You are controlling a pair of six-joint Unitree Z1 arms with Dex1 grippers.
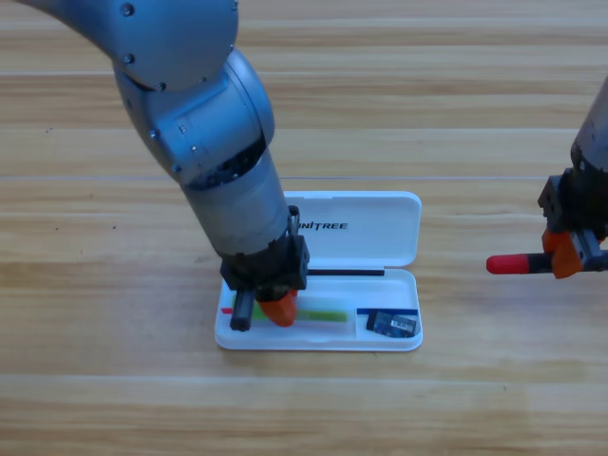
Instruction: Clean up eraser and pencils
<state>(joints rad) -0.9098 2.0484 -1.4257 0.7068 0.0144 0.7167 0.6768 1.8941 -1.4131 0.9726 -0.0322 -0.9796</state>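
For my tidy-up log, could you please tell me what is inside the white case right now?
Inside the white case lie the eraser at the right end and the green pencil left of it. The left gripper covers the case's left part. The right gripper holds the red-capped pencil outside.

Green pencil (318, 313) half under left end effector (271, 309)

My left arm (204, 123) is a pale blue-grey, and its black gripper (271, 306) ends in orange jaws over the white case (366, 228), whose lid bears dark lettering. Under those jaws lies the bright green pencil (318, 313), and in the small end compartment sits the eraser (393, 325), dark navy-black with a pale label. My right gripper (567, 255) is black with orange jaws too, gripping the pencil with the red cap (513, 263), and the table (114, 380) is light wood in long plank stripes.
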